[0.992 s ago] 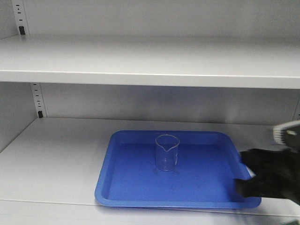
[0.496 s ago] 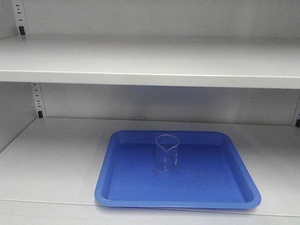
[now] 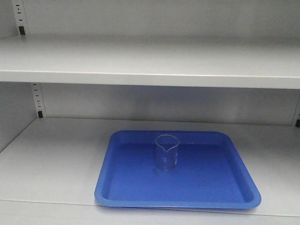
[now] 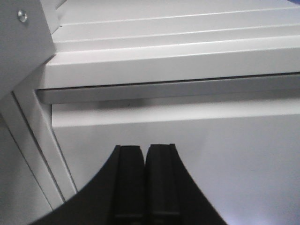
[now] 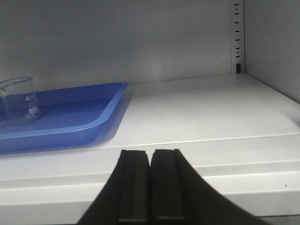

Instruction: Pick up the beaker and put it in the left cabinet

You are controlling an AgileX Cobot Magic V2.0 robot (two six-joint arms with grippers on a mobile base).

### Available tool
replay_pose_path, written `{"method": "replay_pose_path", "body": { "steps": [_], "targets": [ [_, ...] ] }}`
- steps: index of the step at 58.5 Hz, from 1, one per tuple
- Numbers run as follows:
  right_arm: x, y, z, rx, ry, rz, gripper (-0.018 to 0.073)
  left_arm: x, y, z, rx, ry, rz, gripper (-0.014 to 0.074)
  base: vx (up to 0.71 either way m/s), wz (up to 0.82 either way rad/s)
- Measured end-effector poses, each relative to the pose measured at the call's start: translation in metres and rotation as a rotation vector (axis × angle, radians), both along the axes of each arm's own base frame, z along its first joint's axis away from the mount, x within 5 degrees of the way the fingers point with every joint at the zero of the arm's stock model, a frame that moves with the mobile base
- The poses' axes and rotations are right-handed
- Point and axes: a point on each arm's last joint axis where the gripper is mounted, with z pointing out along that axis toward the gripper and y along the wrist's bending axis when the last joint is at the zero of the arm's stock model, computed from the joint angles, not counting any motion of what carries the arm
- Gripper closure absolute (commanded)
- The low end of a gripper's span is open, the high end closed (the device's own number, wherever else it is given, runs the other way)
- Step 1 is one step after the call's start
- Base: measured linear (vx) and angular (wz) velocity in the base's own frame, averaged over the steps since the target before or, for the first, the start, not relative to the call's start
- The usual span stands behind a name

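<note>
- The right gripper point(image 5: 150, 185) shows only in the right wrist view: its two black fingers point(image 5: 133, 187) are pressed together with nothing between them, low in front of the front edge of a shelf.
- The left gripper point(image 4: 144, 183) shows only in the left wrist view: its two black fingers point(image 4: 129, 183) are likewise pressed together and hold nothing, and they face a plain grey panel under a shelf front edge.
- The front view shows neither gripper; it alone takes in both shelves of the left cabinet point(image 3: 150, 101) at once.
- The right wrist view shows the bare right part of the lower shelf point(image 5: 201, 112), with a perforated peg strip point(image 5: 238, 35) and a black clip in the back right corner.
- One blue tray point(image 3: 136, 187) lies on the lower shelf, its front rim near the shelf's front edge, about midway between the shelf's left and right edges.
- One beaker point(image 3: 167, 152) stands upright in the tray, nearer the tray's back rim than its front rim, well apart from both grippers. It is clear glass and looks empty, with its spout turned toward the front view.
- In the right wrist view the beaker point(image 5: 18, 101) sits at the far left, with small white markings on its wall.
- Count: two shelves, one tray, one beaker, two grippers.
- The front view shows three black clips: two on the left strips, one at the right edge.
</note>
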Motion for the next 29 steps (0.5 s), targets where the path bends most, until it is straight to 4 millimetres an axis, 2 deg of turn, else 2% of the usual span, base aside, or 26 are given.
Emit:
{"method": "replay_pose_path", "body": {
  "steps": [29],
  "targets": [
    [0.0000, 0.0000, -0.0001, 0.000, 0.001, 0.000, 0.0564, 0.0000, 0.0000, 0.0000, 0.000, 0.000, 0.000, 0.0593, 0.00, 0.00]
  ]
}}
